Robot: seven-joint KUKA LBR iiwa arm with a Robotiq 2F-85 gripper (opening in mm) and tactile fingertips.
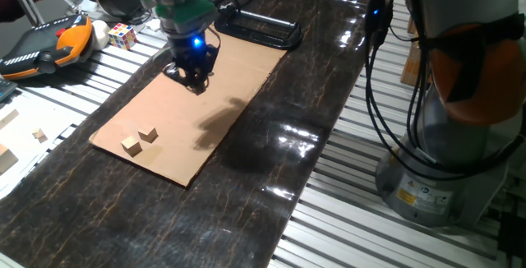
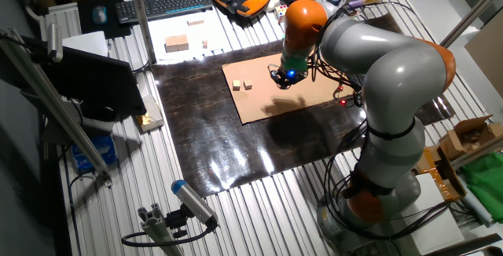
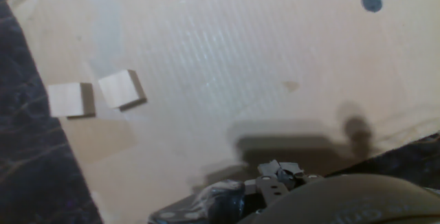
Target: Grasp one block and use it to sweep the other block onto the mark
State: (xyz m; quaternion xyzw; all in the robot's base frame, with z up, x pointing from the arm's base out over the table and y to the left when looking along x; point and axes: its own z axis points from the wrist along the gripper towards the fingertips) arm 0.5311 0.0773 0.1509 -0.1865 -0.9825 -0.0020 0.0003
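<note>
Blocks: two small pale wooden ones lie side by side near one end of the tan cardboard sheet [image 1: 205,103], the left block [image 3: 69,100] squared up and the right block [image 3: 122,88] turned at a slight angle, close together but apart. Across the sheet, the mark [image 3: 372,2] is a dark round dot well away from both. Above the cardboard's middle hangs the pincer [image 1: 196,75], blue light glowing on its body, holding nothing; its fingers are closed. Black matting covers the slatted surface [image 1: 460,243] beneath.
</note>
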